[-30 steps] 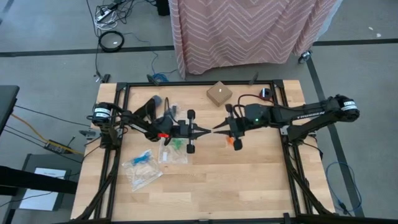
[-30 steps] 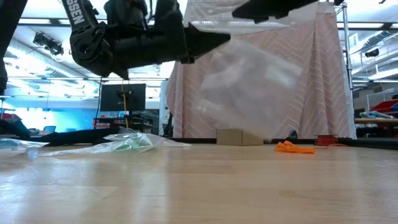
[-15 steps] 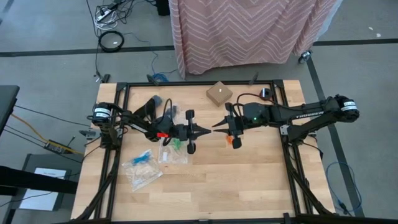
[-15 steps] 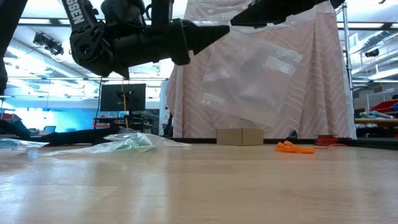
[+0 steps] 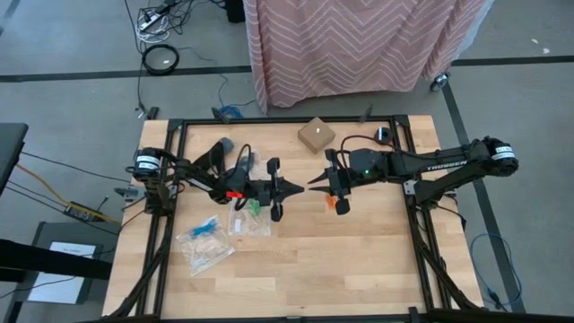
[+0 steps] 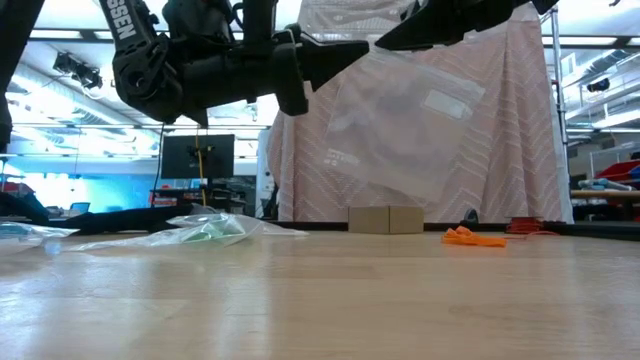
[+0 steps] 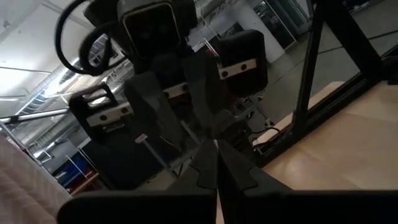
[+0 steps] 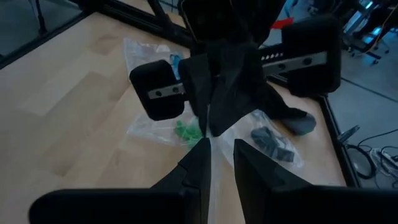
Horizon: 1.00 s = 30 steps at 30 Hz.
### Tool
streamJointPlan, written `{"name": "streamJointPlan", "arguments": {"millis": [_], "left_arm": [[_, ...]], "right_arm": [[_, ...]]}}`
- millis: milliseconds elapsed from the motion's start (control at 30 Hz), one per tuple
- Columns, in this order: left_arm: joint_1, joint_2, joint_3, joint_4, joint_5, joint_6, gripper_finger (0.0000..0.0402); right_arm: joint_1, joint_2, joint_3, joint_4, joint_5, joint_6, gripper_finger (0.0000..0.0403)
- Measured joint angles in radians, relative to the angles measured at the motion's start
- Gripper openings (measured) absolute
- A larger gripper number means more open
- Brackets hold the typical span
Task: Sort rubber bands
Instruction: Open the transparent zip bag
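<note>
Both grippers meet above the middle of the table [image 5: 359, 269] and the left one holds one clear bag [image 6: 400, 125], in the air. The left gripper [image 5: 301, 188] is closed tight on one edge of the bag mouth. The right gripper [image 5: 311, 186] stands narrow; its fingers are a little apart and pinch nothing yet.

The orange bands [image 6: 474, 237] lie in a small pile on the wood, just under the right arm [image 5: 430, 166]. Green bands [image 8: 185, 130] and black bands [image 8: 270, 139] are already inside bags [image 5: 248, 215] on the left part of the table; a further bag [image 5: 204, 242] holds something blue.

I judge the step is to open this bag for the orange ones. To do it well, the right gripper should first pinch the other edge, then the two grippers should pull apart slowly and only a little, so the thin plastic does not slip out. The mouth should stay up and open.
</note>
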Motion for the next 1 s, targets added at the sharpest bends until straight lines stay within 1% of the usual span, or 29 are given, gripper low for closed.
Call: {"name": "streamJointPlan", "arguments": {"millis": [433,533,633,1000], "left_arm": [[0.0,0.0,0.0,-0.009,0.001,-0.002,0.0003],[0.001,0.0,0.0,-0.037,-0.031,-0.001,0.0003],[0.002,0.0,0.0,-0.041,-0.045,-0.001,0.0003],[0.002,0.0,0.0,-0.039,-0.051,-0.003,0.0004]], "right_arm": [[-0.04,0.0,0.0,-0.026,-0.01,0.005,0.0058],[-0.033,-0.004,0.0,-0.014,-0.043,0.006,0.0058],[-0.028,-0.005,0.0,-0.016,-0.053,0.006,0.0057],[-0.039,-0.005,0.0,-0.086,-0.026,0.031,0.0055]]}}
